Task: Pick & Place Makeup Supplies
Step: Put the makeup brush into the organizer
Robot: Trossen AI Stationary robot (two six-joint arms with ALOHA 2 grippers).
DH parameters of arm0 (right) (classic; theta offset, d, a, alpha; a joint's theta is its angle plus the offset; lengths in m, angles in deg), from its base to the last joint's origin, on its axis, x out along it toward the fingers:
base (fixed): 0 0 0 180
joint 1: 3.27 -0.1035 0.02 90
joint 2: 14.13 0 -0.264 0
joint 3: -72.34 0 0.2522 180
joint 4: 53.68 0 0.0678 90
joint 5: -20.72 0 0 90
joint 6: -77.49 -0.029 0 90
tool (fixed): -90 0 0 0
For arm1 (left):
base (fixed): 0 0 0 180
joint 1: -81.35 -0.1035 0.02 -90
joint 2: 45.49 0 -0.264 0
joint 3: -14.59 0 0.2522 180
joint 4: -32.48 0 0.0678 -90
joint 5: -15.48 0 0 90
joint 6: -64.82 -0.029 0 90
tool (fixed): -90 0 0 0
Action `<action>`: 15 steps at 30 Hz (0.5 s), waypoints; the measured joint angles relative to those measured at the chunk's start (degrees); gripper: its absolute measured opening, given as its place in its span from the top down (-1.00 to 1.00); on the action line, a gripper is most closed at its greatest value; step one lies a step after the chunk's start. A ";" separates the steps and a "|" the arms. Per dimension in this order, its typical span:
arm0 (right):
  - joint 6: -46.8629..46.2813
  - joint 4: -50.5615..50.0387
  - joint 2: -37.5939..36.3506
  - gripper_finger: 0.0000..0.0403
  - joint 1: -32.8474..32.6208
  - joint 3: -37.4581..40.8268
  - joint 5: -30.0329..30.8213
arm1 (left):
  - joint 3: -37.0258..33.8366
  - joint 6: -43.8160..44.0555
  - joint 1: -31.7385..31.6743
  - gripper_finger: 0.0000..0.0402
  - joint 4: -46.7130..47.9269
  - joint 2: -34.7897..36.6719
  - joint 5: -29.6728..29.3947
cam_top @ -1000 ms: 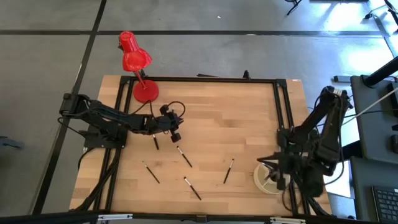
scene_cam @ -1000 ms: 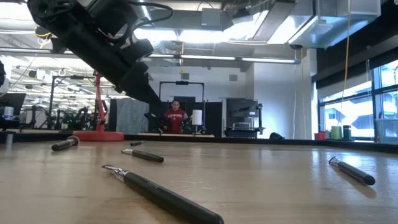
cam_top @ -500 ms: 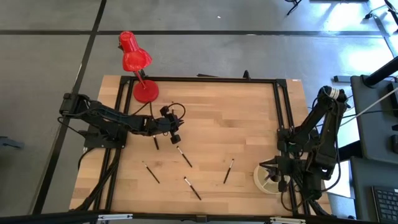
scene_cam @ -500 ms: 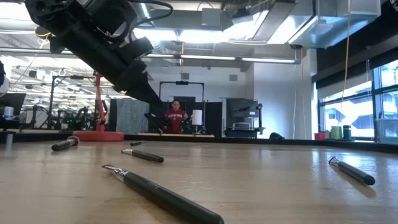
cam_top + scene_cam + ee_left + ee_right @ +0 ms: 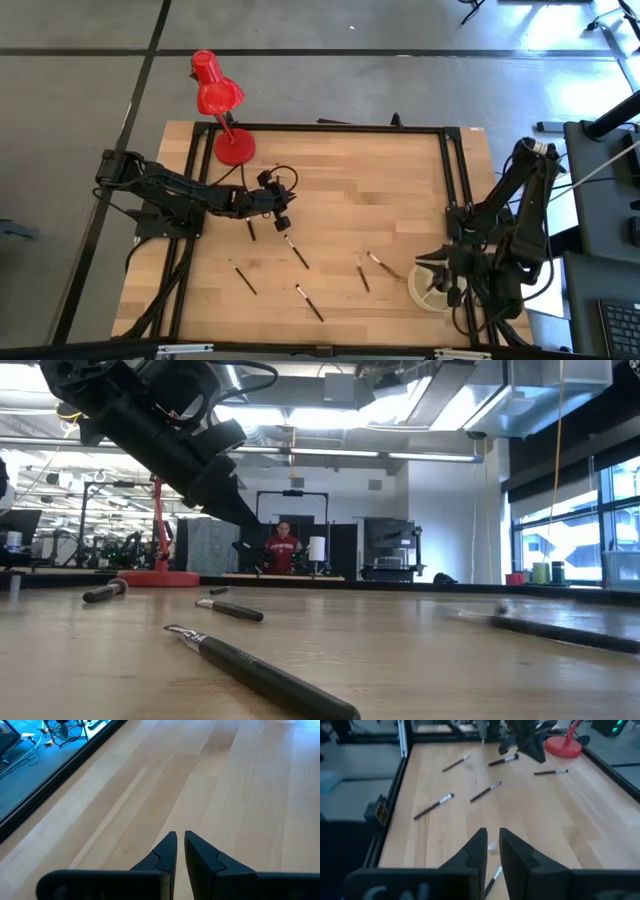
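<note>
Several thin dark makeup brushes with lighter tips lie flat on the wooden table: one (image 5: pixel 250 228) and one (image 5: pixel 295 250) near my left gripper, two (image 5: pixel 243 277) (image 5: pixel 309 302) toward the near edge, and two (image 5: pixel 363 273) (image 5: pixel 386 266) left of a white cup (image 5: pixel 428 290). My left gripper (image 5: pixel 283 218) (image 5: pixel 180 840) is shut and empty, hovering above the table at mid-left. My right gripper (image 5: pixel 443 272) (image 5: pixel 492 840) is slightly open and empty by the cup at the near right. One brush (image 5: pixel 560 632) shows blurred in the low view.
A red desk lamp (image 5: pixel 222 110) stands at the table's far left corner. A black frame (image 5: pixel 330 128) runs along the table's edges. Bare wood lies in the far right half. A person (image 5: pixel 285 546) stands in the room far behind the table.
A second brush has appeared on the table just left of the white cup, still blurred in the low view. The brush that lay there before has turned a little and shifted toward the table's left.
</note>
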 joint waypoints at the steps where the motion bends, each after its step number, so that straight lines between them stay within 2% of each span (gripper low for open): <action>1: -0.22 0.02 -0.06 0.76 1.23 -0.36 0.35 | 0.00 0.00 0.00 0.85 -0.02 0.00 0.00; 3: -1.31 -0.05 -0.08 0.77 5.11 -0.51 -1.55 | 0.00 0.00 -0.05 0.85 -0.20 0.00 -0.04; 4: -2.20 -0.30 -0.08 0.76 7.83 -0.51 -4.44 | 0.00 0.00 -0.10 0.85 -0.47 0.00 -0.04; 8: -7.54 -1.30 0.35 0.68 21.23 0.25 -21.20 | 0.00 0.00 -0.11 0.84 -2.82 0.00 -0.18; 10: -9.10 -1.18 0.87 0.60 27.79 0.76 -27.04 | 0.00 -0.74 -0.11 0.84 -4.25 0.00 -0.28; 15: -4.91 -0.37 5.93 0.41 40.32 0.95 -39.67 | 0.02 -3.78 -0.11 0.84 -7.08 0.02 -0.43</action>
